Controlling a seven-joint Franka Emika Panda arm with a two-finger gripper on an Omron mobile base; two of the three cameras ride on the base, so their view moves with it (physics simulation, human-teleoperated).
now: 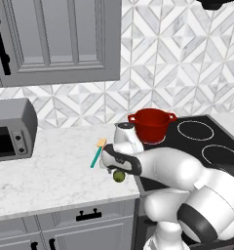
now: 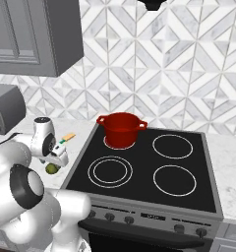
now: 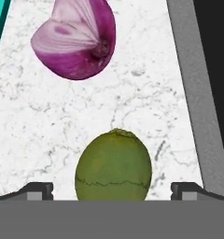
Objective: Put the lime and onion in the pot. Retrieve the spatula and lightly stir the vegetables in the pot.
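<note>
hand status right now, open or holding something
Hand: open, fingers spread on either side of the lime, not clamped on it.

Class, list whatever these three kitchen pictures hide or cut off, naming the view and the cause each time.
- Onion: hidden behind the arm in both base views.
- Spatula: hand view crops it to a teal sliver at the left edge; the arm covers part of the handle in the right base view.
- Lime: its lower part is cut off at the bottom of the hand view.
- Pot: its inside is hidden by its own rim.
</note>
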